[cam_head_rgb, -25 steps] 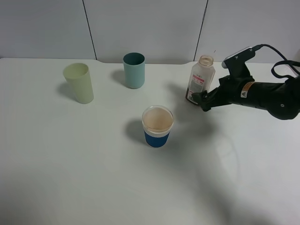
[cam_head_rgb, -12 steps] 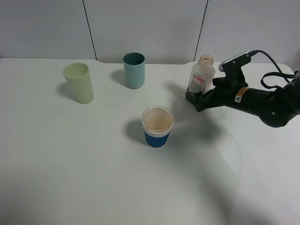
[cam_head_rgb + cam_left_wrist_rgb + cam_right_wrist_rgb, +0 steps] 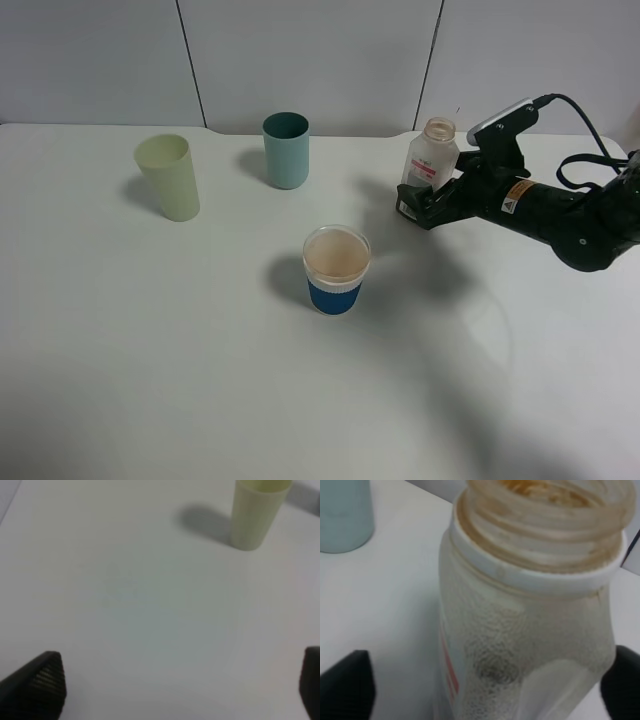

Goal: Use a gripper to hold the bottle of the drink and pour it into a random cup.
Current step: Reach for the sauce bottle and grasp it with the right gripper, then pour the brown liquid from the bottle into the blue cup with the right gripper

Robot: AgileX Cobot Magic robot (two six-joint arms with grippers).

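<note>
Hidden: bottom of the bottle [image 3: 430, 158], behind the right end effector [image 3: 420, 208].
Bottle: back right of the table [image 3: 200, 350], standing straight, mouth up (it is open).
Right end effector: wide, around bottle.
Left end effector [image 3: 178, 685]: wide, empty.

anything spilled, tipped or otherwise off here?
Nothing stands out. The bottle, blue-banded cup, pale yellow-green tumbler and teal tumbler all stand upright, and no puddle shows on the table. The bottle is uncapped with brownish residue in its neck; the cup holds light brown liquid.
</note>
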